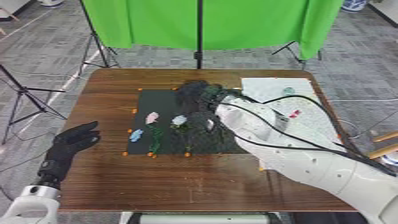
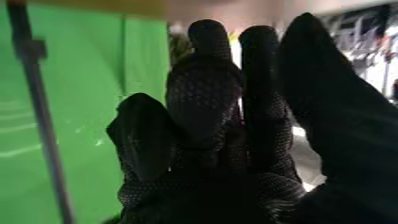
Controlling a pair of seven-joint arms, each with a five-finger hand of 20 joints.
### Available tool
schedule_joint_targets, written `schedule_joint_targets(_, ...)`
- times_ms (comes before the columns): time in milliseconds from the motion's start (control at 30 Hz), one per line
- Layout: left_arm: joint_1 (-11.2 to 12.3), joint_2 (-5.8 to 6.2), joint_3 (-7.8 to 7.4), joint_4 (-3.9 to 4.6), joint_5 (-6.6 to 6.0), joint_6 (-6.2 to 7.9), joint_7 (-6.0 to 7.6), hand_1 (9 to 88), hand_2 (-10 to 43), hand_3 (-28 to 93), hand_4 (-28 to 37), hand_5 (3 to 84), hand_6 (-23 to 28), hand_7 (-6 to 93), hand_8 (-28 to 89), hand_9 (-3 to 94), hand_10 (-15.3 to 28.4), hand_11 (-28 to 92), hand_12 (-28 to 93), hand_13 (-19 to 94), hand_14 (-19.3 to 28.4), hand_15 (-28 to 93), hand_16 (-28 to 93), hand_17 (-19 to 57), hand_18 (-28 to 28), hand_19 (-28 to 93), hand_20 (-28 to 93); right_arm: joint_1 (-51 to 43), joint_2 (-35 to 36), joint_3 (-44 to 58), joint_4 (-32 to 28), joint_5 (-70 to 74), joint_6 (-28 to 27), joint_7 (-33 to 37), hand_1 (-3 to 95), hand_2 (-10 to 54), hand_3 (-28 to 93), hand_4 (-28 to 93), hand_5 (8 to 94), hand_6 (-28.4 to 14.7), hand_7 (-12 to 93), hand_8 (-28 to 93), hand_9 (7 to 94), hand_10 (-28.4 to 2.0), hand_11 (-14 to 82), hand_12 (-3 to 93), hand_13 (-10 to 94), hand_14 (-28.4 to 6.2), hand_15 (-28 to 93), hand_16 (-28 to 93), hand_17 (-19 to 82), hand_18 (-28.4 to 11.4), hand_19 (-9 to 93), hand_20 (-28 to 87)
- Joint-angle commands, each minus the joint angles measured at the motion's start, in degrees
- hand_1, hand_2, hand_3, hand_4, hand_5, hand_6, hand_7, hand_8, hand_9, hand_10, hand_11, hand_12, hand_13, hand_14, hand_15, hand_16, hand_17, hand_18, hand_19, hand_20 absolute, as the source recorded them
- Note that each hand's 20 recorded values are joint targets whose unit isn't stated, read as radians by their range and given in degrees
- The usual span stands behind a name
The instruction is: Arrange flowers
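Now, right robot hand (image 1: 195,95) over black mat (image 1: 158,100), fingers loosely extended, empty; left robot hand (image 1: 69,142) relaxed near blue flower (image 1: 136,135).

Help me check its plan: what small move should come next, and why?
Probably ease the right hand right, away from the whitish flower, toward the white sheet, if that hand is empty: the flower already lies on the dark mat, just nearer the robot than the hand.

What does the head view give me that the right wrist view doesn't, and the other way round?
Head view: the left hand, brown table, black mat, pink flower, blue flower and white sheet.
Right wrist view: close-up glove texture on the right hand.
Both: that right hand, the green curtain and a dark pole.
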Motion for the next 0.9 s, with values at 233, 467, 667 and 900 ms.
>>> schedule_joint_targets(233, 2.31, -0.78, -1.37, -0.87, -0.13, 0.21, -0.40, 41.2, -9.5, 64, -8.2, 44.1, 4.8, 13.8, -7, 44.7, 12.9, 21, 11, 39, 17.1, 22, -2, 9.2, 12.8, 10, 19, -3.36, 10.72, 14.64, 3.31, 0.94, -0.74, 21.84, 19.7, -3.3, 62, -13, 57.1, -1.5, 12, -7, 73.6, -16.4, 20.2, 23.8, 80, -9.0, 64, 34, 54, -19.4, 93, 55)
schedule_joint_targets(467, 2.32, -0.93, -1.36, -0.97, -0.02, 0.22, -0.31, 41.2, -9.5, 64, -8.3, 44.1, 4.8, 13.8, -7, 44.7, 12.9, 21, 11, 39, 17.1, 22, -2, 9.3, 12.8, 10, 19, -7.37, 11.14, 16.94, 7.39, -0.67, -3.70, 23.07, 26.5, -8.0, 64, -13, 61.9, -0.2, 14, -8, 77.1, -14.5, 22.2, 23.9, 83, -7.1, 63, 34, 56, -18.8, 93, 56)
schedule_joint_targets(667, 2.33, -1.00, -1.42, -1.04, 0.01, 0.13, -0.43, 41.2, -9.5, 64, -8.3, 44.1, 4.8, 13.7, -7, 44.7, 12.8, 21, 11, 39, 17.0, 22, -2, 9.3, 12.8, 10, 19, -10.34, 12.37, 17.49, 7.62, -1.01, -4.20, 23.22, 28.5, -9.3, 66, -13, 63.8, 0.7, 15, -9, 78.3, -13.7, 23.0, 23.9, 84, -6.4, 63, 35, 57, -18.2, 93, 56)
schedule_joint_targets(900, 2.60, -1.25, -1.56, -1.16, 0.06, -0.01, -0.58, 41.2, -9.5, 64, -8.2, 44.1, 4.8, 13.7, -7, 44.7, 12.8, 21, 11, 39, 17.0, 22, -2, 9.3, 12.8, 10, 19, -13.74, 12.80, 18.19, 7.61, -2.41, -5.50, 22.97, 27.6, -9.4, 65, -13, 63.9, 0.5, 16, -9, 78.1, -13.9, 23.1, 24.1, 84, -6.4, 63, 35, 57, -18.4, 93, 57)
